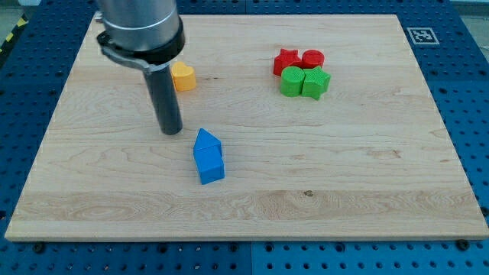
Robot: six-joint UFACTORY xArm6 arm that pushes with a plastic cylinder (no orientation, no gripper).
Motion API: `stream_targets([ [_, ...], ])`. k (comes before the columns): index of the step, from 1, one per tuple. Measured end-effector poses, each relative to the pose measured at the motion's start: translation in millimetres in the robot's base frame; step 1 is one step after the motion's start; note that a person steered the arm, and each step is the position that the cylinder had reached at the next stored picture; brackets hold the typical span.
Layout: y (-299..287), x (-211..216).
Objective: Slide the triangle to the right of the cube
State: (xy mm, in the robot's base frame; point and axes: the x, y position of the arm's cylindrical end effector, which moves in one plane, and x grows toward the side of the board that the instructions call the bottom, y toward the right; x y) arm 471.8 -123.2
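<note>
Wooden board [367, 183]: two blue blocks touching, triangle [205, 141] above cube [209, 165]; two red, two green clustered; two yellow. Rod tip [171, 131] free, near triangle's left.

Arm [139, 27] cut by view's top; hides part of yellow blocks [184, 77].

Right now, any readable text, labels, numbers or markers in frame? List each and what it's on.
No readable words, numbers or brand names anywhere in the view.
One sign only: a black-and-white square fiducial marker at the wooden board's top right corner; it is a pattern, not text.
The blocks and the arm show no print that I can make out.
</note>
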Motion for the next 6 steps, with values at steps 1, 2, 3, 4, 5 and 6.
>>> stream_targets([
  [1,-25,9],
  [2,-15,11],
  [3,40,29],
  [4,62,30],
  [5,97,30],
  [6,112,36],
])
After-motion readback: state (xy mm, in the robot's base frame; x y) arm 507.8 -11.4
